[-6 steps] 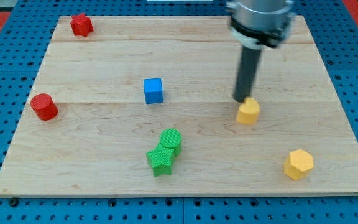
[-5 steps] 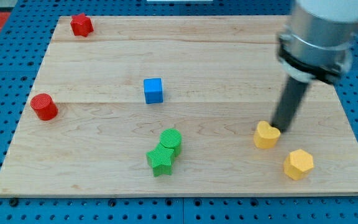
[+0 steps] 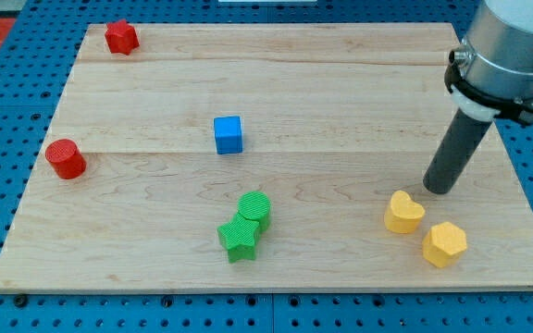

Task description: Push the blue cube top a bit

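Observation:
The blue cube sits near the middle of the wooden board, slightly left of centre. My tip is far to the cube's right, near the board's right side. It stands just above and right of a yellow heart-shaped block, with a small gap between them.
A yellow hexagonal block lies at the lower right. A green cylinder and a green star touch each other below the cube. A red cylinder is at the left and a red block at the top left.
My tip moved right and down across the board, pushing the yellow heart down-right toward the yellow hexagon. It now stands slightly off the heart. The blue cube has not moved.

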